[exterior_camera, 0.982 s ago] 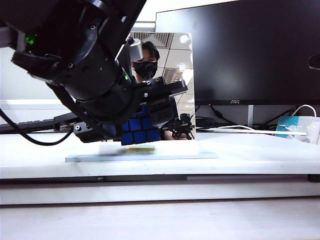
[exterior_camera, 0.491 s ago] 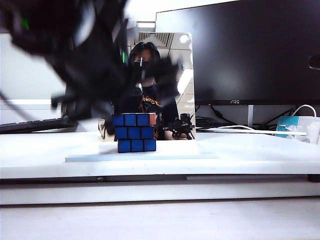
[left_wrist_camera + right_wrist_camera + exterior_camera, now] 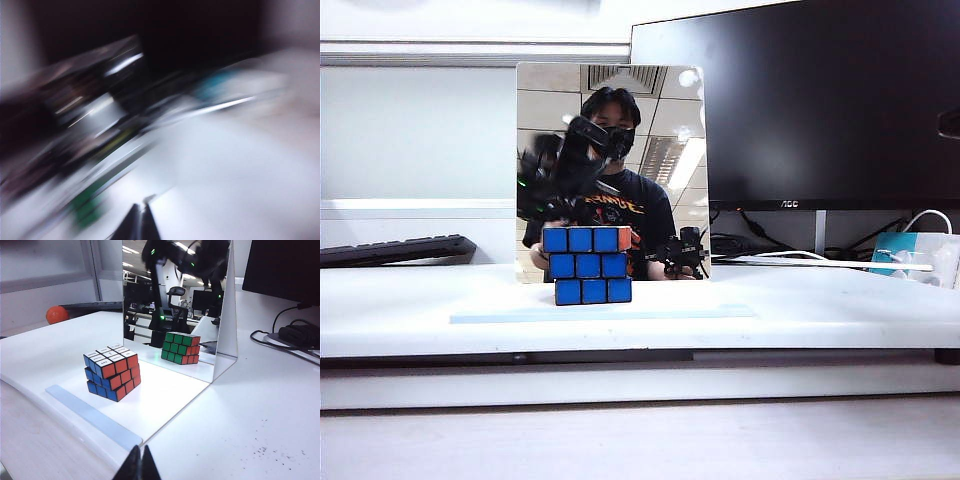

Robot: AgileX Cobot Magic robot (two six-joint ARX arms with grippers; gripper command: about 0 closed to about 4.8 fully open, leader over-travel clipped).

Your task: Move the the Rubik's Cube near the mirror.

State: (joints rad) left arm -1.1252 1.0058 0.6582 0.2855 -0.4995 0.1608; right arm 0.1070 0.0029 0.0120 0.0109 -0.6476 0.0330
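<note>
Exterior view: the left arm that loomed over the mirror a second ago has cleared out of direct sight and shows only as a reflection. The Rubik's Cube stands alone on the mirror's pale base plate, at 6 o'clock of the glass.

Left wrist view: heavy blur; the left end effector shows its tips together, holding nothing.

Right wrist view: the right end effector, tips together, hangs over the worktop, well apart from the cube. The placement looks done.
</note>
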